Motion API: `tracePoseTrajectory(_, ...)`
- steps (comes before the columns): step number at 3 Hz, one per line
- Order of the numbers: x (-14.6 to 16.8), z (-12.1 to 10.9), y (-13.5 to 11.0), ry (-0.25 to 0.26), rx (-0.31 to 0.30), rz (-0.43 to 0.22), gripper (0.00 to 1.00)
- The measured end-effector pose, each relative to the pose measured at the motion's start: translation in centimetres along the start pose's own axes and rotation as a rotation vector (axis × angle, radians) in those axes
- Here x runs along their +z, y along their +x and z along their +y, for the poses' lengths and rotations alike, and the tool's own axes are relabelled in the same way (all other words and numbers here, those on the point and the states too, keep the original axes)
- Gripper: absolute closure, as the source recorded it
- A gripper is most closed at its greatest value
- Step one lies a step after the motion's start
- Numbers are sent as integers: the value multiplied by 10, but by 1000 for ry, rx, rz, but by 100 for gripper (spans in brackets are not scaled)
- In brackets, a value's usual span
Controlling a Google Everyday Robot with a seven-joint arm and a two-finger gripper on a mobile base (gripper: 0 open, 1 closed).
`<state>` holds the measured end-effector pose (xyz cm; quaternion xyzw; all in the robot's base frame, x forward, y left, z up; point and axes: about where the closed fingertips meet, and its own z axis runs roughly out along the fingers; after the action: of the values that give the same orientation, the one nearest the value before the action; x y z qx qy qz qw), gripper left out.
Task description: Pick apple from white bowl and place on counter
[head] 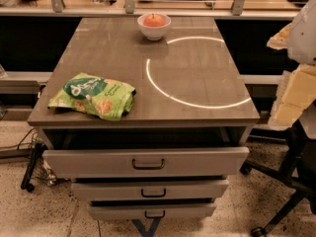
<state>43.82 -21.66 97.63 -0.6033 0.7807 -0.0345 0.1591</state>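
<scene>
The apple (154, 19) sat in the bowl (154, 31) at the far edge of the surface (197, 78), the hand (296, 90) well off right, its grip unreadable; a clumsy reach might tip the bowl.

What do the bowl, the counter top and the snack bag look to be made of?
The bowl: white and smooth, likely glazed ceramic or plastic, with a soft sheen on its wall. The counter: glossy grey-brown, probably laminate, since it mirrors a ring of light. The bag: thin printed plastic film, crinkled with shiny creases. The claw is partly in view.
</scene>
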Motion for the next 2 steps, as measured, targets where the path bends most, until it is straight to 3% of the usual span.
tracePoseTrajectory(1, 0, 0, 0, 0, 0, 0, 0)
tracePoseTrajectory(2, 8, -8, -19, 3, -23, -53, 0)
